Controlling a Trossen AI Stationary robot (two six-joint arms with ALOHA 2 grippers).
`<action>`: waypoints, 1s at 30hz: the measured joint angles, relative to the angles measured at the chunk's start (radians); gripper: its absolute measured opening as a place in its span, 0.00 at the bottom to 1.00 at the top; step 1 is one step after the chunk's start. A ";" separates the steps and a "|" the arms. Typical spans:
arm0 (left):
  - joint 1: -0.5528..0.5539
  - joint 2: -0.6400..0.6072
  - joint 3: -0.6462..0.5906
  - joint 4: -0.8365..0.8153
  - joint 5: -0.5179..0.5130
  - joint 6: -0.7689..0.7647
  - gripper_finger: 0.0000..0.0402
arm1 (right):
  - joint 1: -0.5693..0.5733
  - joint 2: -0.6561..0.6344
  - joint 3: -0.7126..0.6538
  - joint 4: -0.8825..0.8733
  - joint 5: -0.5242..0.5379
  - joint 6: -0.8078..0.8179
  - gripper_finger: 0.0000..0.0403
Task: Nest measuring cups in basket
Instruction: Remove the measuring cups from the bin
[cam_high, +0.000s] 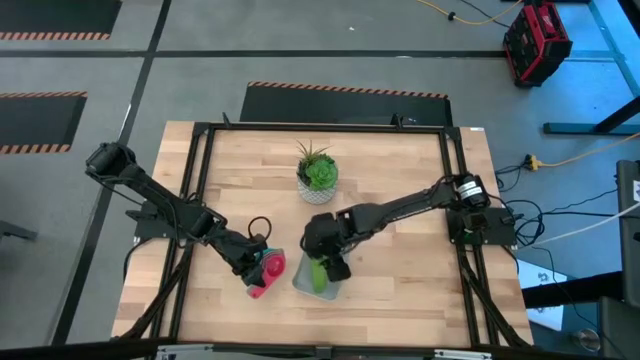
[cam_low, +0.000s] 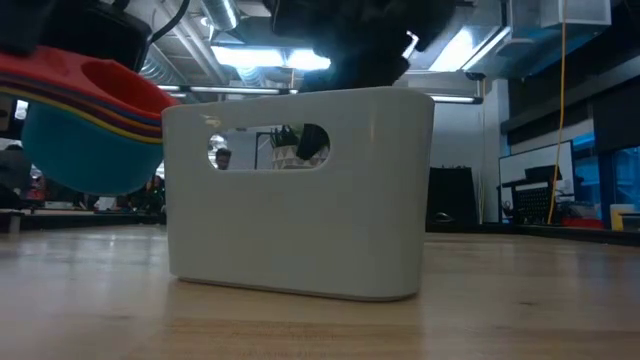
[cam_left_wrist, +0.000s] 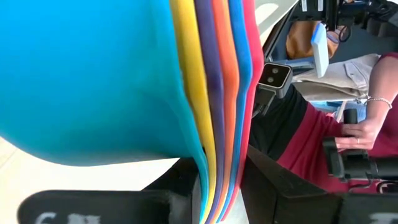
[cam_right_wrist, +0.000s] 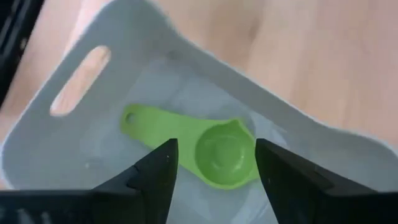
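Note:
A stack of nested measuring cups (cam_high: 266, 271), teal outermost with yellow, purple, orange, blue and pink layers inside (cam_left_wrist: 93, 74), hangs just left of the basket, with my left gripper (cam_high: 252, 266) shut on it. The pale basket (cam_high: 318, 283) stands on the table near the front edge. A single green cup (cam_right_wrist: 211, 149) lies flat on the basket's floor. My right gripper (cam_right_wrist: 214, 180) hovers open above the basket, its fingers over the green cup without touching it. My left gripper pinches the stacked flat handles (cam_left_wrist: 217, 186) of the nested cups between its two fingers. The fingers come slanting down from the table's left. The stack (cam_low: 90, 120) hangs clear of the table, bowls downward and a little tilted, beside the basket's wall.
A white pot with a green plant (cam_high: 317, 175) stands behind the basket, toward the table's far side. Bare wooden tabletop (cam_high: 400, 290) lies to the right of the basket. A person in a red top (cam_left_wrist: 311, 143) stands beyond the table.

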 joint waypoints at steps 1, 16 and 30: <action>0.000 0.000 0.000 0.000 -0.003 0.001 0.19 | -0.007 0.000 0.000 0.000 0.000 0.034 0.54; 0.000 0.000 0.000 0.000 -0.006 0.003 0.19 | 0.022 0.037 0.000 0.017 -0.064 -0.152 0.54; 0.000 -0.001 0.000 0.005 -0.016 0.007 0.19 | 0.035 0.144 -0.001 -0.002 -0.053 -0.309 0.54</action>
